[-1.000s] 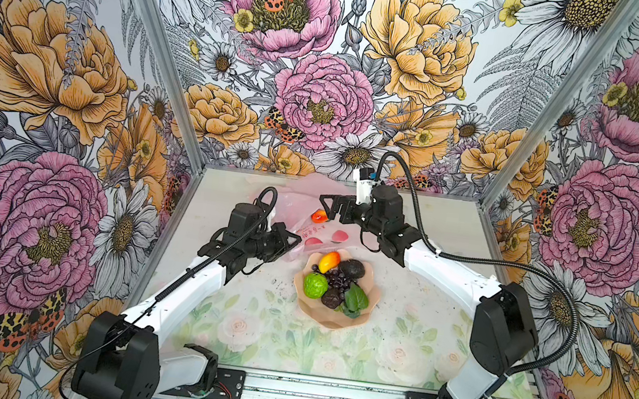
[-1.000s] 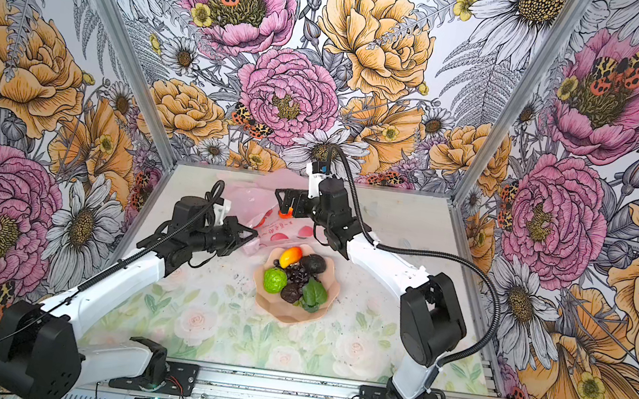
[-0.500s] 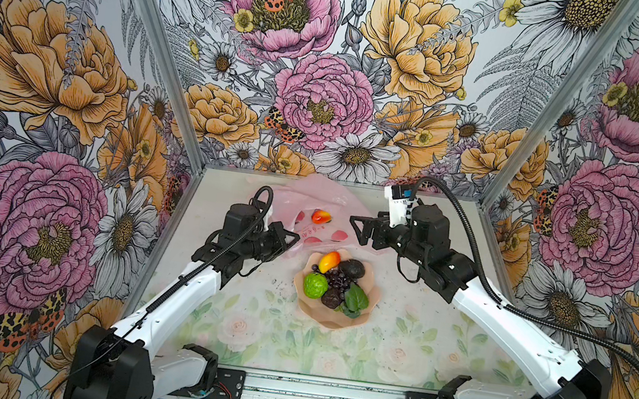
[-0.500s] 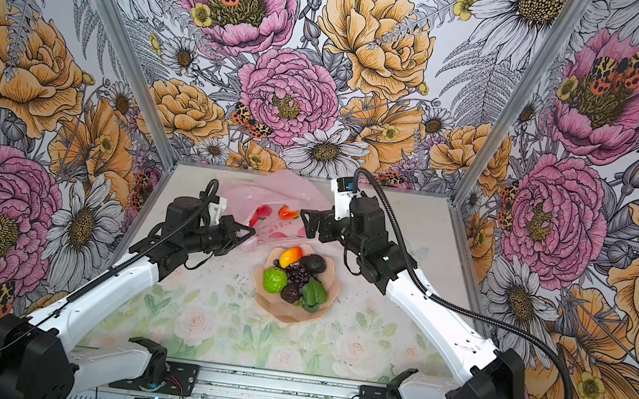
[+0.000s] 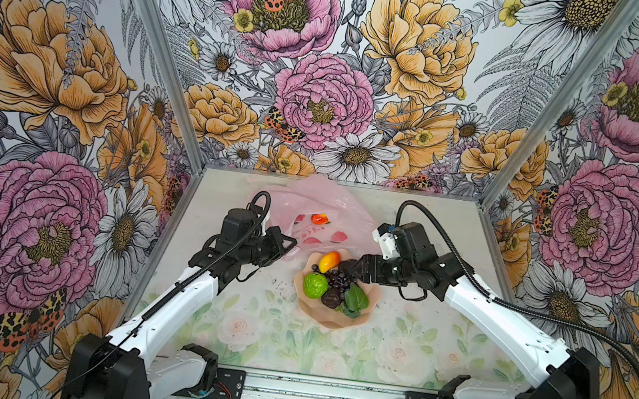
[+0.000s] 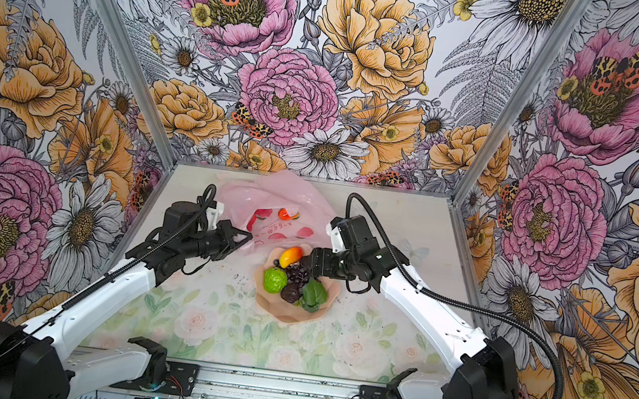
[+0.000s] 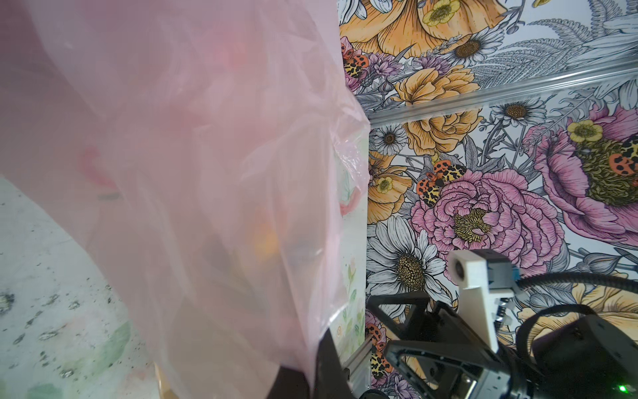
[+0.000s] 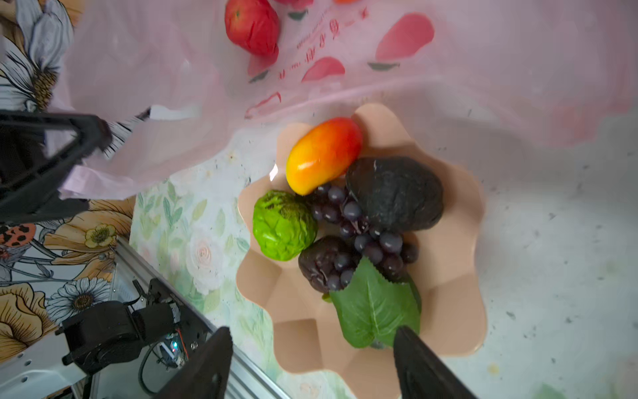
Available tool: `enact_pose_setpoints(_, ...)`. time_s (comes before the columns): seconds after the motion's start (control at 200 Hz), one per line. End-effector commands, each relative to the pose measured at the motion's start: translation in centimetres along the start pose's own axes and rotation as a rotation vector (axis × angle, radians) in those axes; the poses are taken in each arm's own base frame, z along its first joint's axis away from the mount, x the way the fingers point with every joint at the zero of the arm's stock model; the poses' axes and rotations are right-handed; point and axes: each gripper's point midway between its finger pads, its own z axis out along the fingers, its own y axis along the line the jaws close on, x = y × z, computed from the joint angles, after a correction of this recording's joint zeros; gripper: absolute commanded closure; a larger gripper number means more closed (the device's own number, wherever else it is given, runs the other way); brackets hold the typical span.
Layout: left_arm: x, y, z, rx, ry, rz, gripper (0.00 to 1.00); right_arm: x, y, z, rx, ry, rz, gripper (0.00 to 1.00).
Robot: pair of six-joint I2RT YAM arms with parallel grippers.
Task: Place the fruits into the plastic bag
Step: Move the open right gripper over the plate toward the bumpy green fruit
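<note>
The pale-pink plastic bag (image 5: 325, 203) (image 6: 268, 196) lies at the back of the table, its near edge lifted by my left gripper (image 5: 288, 242) (image 7: 316, 374), which is shut on it. A red apple (image 8: 253, 26) and an orange-red fruit (image 5: 319, 218) lie inside the bag. The peach bowl (image 5: 335, 322) (image 8: 448, 276) holds a mango (image 8: 322, 155), a bumpy green fruit (image 8: 284, 224), a dark avocado (image 8: 393, 193), purple grapes (image 8: 359, 228) with a green leaf (image 8: 376, 304), and a dark round fruit (image 8: 319, 262). My right gripper (image 5: 351, 267) (image 8: 314, 362) hovers open over the bowl's far right side, holding nothing.
Floral walls with metal corner posts (image 5: 515, 151) close in the table on three sides. A metal rail (image 5: 325, 394) carrying both arm bases runs along the front edge. The bag's loose film fills most of the left wrist view.
My right gripper left the orange-red fruit in the bag, pulled back to the right, then came down over the bowl with its jaws narrowing. The left gripper kept its hold.
</note>
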Motion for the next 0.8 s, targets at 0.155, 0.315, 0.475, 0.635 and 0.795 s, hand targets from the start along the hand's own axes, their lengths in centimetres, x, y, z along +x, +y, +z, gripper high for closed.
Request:
enact_pose_setpoints(0.155,0.6,0.8,-0.5,-0.015,-0.011,-0.015,1.0,1.8,2.6,4.2,0.017,0.165,0.069,0.28)
enact_pose_setpoints(0.315,0.7,0.5,-0.2,-0.01,-0.001,-0.012,1.0,0.7,2.7,6.8,0.052,0.19,0.093,0.28)
enact_pose_setpoints(0.475,0.3,-0.2,0.1,0.0,0.0,-0.003,1.0,-0.4,3.5,8.5,0.048,0.204,0.099,0.28)
enact_pose_setpoints(0.635,0.2,-0.6,0.3,0.004,0.007,0.004,1.0,-0.3,4.1,10.3,0.042,0.241,0.102,0.27)
enact_pose_setpoints(0.795,0.1,-0.4,0.4,-0.002,0.009,0.002,1.0,0.4,3.8,11.7,0.06,0.274,0.106,0.27)
